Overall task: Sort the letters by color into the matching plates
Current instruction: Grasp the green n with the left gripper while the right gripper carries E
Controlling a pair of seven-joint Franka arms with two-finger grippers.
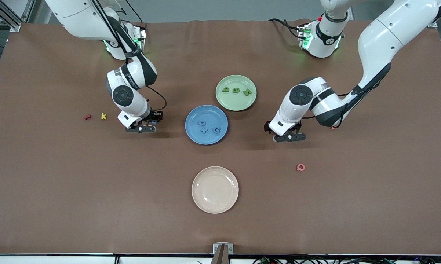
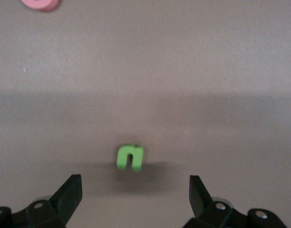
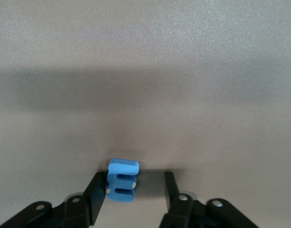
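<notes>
Blue foam E-shape (image 3: 122,179) stands on the table between the fingers of the right gripper (image 3: 136,190). One finger (image 3: 99,190) touches the letter's side; the second finger stands clear of it with a gap between. The jaws are partly drawn in and not clamped on the letter. In the front view the right gripper (image 1: 141,129) sits low over the brown table (image 1: 59,183), beside the blue plate (image 1: 193,134) toward the right arm's end.

Left gripper (image 2: 136,190): fingers (image 2: 69,192) spread wide, nothing held. A green u (image 2: 130,157) lies flat on the table just ahead of the gap between the fingertips, apart from both. In the front view the left gripper (image 1: 289,137) is low over the table, beside the blue plate toward the left arm's end.

Blue plate: holds a blue 6 (image 1: 202,123), a blue + (image 1: 204,130) and a blue G (image 1: 216,130).

Green plate (image 1: 239,106): touching or nearly touching the blue plate's rim, farther from the front camera. It holds three green letters: a b (image 1: 225,89), a B (image 1: 236,90) and an N (image 1: 247,92).

Cream plate (image 1: 206,203): nearer to the front camera than the blue plate, well apart.

Other items: a pink letter (image 1: 300,167) lies nearer to the front camera than the left gripper. A yellow letter (image 1: 103,116) and a red letter (image 1: 87,117) lie side by side near the right gripper, toward the right arm's end.
</notes>
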